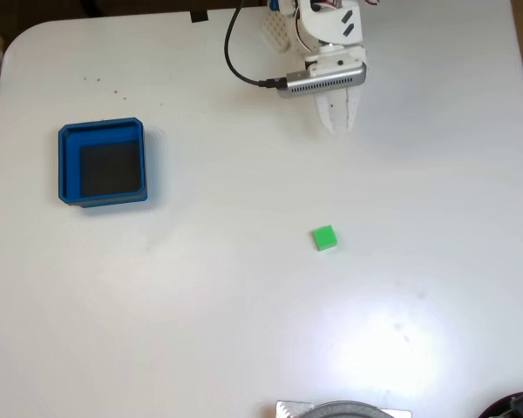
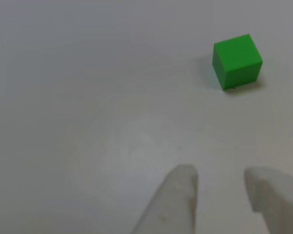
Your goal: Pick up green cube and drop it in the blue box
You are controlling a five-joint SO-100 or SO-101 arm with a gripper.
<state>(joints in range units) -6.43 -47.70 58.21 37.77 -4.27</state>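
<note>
Fixed view alone: blue box (image 1: 102, 163), far from green cube (image 1: 324, 238).

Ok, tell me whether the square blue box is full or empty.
Empty: the square blue box shows only its bare dark floor; the small green cube sits outside on the white table.

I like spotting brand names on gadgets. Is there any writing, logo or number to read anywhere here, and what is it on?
None can be read.
The green cube has plain faces in the other view.
The blue box shows no label in the fixed view.
The gripper and the grey slotted module above it show no marking that can be made out.
The white table has only small dark specks, not writing.
</note>
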